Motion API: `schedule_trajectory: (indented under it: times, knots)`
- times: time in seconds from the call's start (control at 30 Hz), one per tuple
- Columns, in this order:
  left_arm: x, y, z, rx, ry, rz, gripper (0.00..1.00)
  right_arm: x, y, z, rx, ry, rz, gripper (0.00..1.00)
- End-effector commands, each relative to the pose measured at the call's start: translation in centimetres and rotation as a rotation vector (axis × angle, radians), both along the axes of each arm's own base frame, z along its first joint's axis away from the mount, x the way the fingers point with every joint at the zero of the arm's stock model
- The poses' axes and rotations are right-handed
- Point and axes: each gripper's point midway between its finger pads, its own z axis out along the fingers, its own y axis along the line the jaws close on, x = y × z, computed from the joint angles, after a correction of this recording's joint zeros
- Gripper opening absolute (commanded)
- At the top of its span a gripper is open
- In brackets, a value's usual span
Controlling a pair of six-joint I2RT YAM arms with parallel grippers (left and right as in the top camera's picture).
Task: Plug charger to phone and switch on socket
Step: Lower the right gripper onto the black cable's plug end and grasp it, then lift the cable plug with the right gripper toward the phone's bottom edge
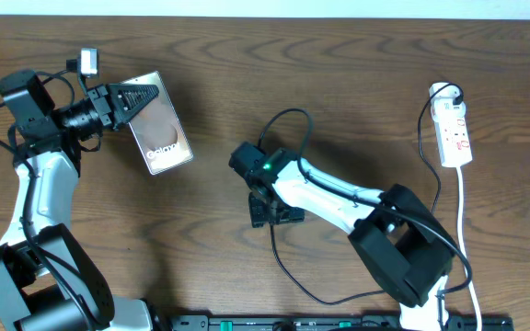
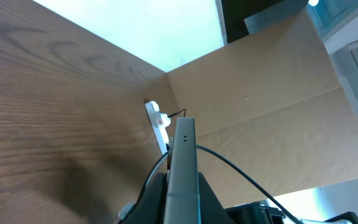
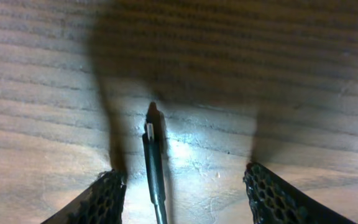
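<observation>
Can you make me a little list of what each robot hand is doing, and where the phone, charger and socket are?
left gripper: shut on the phone
phone: brown, held on the robot's left side
charger: black cable lying on the table, plug tip not in the phone
right gripper: open, fingers on either side of the plug tip, not touching it
socket: white power strip far on the robot's right, away from both grippers

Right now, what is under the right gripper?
The charger lies on the bare table, its plug tip between the open fingers of the right gripper, touching neither. From overhead the gripper covers the tip, and the rest of the cable runs out of the wrist view.
</observation>
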Motion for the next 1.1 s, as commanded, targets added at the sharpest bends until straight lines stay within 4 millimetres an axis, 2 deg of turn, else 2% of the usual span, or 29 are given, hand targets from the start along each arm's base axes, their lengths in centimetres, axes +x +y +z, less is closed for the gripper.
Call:
schedule_trajectory:
  times: [0.0, 0.27, 0.5, 0.63, 1.07]
  knots:
    - [-0.45, -0.08, 0.32, -0.01, -0.017, -0.027, 0.07, -0.18, 0.47, -0.78, -0.018, 0.008, 0.036, 0.59]
    - [-0.45, -0.08, 0.32, -0.01, -0.017, -0.027, 0.08, -0.29, 0.36, -0.77, -0.023, 0.012, 0.037, 0.43]
    - [-0.44, -0.08, 0.32, -0.01, -0.017, -0.027, 0.07, -0.31, 0.35, -0.77, -0.023, 0.012, 0.037, 0.14]
    - [-0.45, -0.08, 0.32, -0.01, -0.017, -0.027, 0.08, -0.3, 0.37, -0.77, -0.022, 0.012, 0.037, 0.04]
    - [-0.45, -0.08, 0.32, -0.01, -0.016, -0.027, 0.07, -0.19, 0.84, -0.55, 0.025, 0.036, 0.078, 0.01]
